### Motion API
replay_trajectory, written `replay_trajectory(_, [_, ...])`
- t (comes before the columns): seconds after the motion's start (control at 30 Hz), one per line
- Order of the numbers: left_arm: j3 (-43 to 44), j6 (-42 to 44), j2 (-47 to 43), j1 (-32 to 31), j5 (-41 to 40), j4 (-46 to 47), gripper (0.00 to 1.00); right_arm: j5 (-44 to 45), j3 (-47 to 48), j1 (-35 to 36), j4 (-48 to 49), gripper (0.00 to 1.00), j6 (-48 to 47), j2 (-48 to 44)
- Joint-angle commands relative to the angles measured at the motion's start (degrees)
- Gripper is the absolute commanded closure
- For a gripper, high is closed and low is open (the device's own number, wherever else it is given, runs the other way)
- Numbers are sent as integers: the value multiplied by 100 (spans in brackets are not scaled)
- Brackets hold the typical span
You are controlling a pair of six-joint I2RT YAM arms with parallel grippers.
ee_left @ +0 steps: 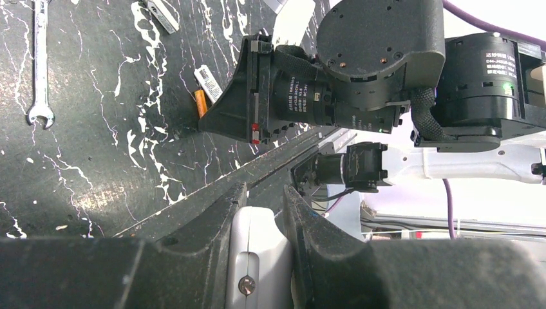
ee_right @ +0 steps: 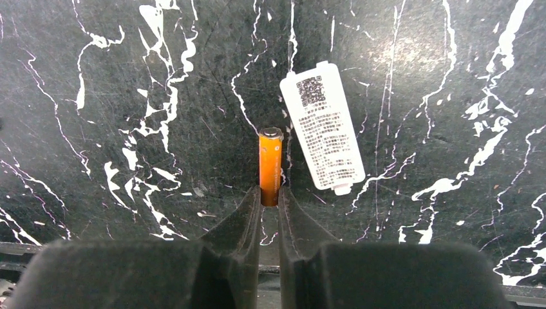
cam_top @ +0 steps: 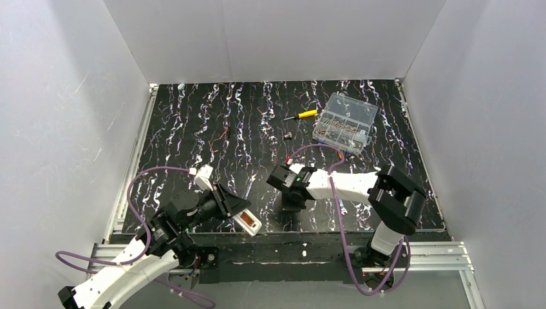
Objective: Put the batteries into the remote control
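Right end effector [ee_right: 269, 193] pinches the battery [ee_right: 270, 158] beside the white cover [ee_right: 322, 132], seemingly barely; lift level toward the left end effector's [ee_left: 264, 196] clamped remote control [ee_left: 257, 251].

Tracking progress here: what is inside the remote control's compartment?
Seen from above, the remote control in the left end effector shows an orange-brown patch inside, seemingly one battery; its gripped end is covered.
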Motion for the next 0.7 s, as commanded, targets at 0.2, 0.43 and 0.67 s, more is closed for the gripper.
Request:
replay_trajectory(0.2, [27,-14,-56,9,-36,167,100,551,205,109,-333,99,-701,-454])
replay_trajectory(0.43, [58,-10,204,8,97,428,100,648,-288,109,250,99,-2513,-2139])
replay_trajectory(0.67, [-82,-35,860,9,494,1900,100,-556,-313,109,440,99,-4776,-3775])
